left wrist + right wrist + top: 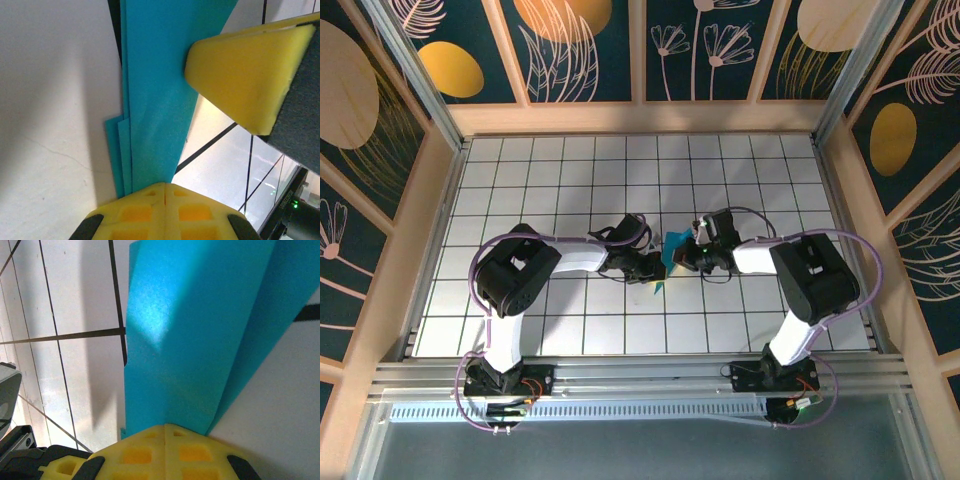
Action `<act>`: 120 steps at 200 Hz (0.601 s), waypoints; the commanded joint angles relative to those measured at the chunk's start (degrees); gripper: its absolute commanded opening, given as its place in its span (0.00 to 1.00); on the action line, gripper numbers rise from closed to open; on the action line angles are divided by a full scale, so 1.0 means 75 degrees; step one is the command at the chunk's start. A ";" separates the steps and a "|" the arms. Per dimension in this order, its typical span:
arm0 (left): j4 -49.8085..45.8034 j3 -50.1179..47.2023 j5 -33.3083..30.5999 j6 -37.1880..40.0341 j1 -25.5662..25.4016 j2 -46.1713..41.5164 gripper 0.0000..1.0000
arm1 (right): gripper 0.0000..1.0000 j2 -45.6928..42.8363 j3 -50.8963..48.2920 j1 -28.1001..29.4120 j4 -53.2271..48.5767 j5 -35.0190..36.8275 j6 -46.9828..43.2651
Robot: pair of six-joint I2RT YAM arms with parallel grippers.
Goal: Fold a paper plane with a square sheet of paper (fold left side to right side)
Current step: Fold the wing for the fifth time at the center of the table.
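The paper plane [671, 254] is cyan-blue paper folded narrow, held close to the white grid table [570, 180] between both grippers at mid-table. My left gripper [654, 267] is shut on its near end; in the left wrist view the layered paper plane [155, 100] runs up out of the closed yellow pads [150, 210]. My right gripper [686, 255] is shut on it from the right; in the right wrist view two creased panels of the paper plane [190, 340] rise in a V from its closed pads [180, 452]. The right gripper's yellow pad [240, 75] touches the paper's edge in the left wrist view.
Wooden walls [440, 180] with painted panels enclose the table on three sides. A metal rail [640, 375] carries both arm bases along the near edge. Bare white tiles lie all around the two grippers.
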 commanded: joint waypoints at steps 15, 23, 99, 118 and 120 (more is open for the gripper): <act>-0.1270 -0.0248 -0.0754 0.0161 -0.0012 0.0350 0.00 | 0.00 0.0353 0.0356 -0.0546 -0.0332 0.0708 -0.0472; -0.1276 -0.0249 -0.0756 0.0169 -0.0009 0.0351 0.00 | 0.00 0.0391 0.0419 -0.0613 -0.0349 0.0685 -0.0518; -0.1324 -0.0266 -0.0791 0.0184 -0.0008 0.0350 0.00 | 0.00 0.0833 0.0881 -0.1267 -0.0442 0.0580 -0.0792; -0.1323 -0.0280 -0.0802 0.0175 -0.0009 0.0339 0.00 | 0.00 0.0891 0.0961 -0.1356 -0.0426 0.0545 -0.0824; -0.1323 -0.0283 -0.0803 0.0168 -0.0003 0.0339 0.00 | 0.00 0.0891 0.0972 -0.1370 -0.0434 0.0543 -0.0831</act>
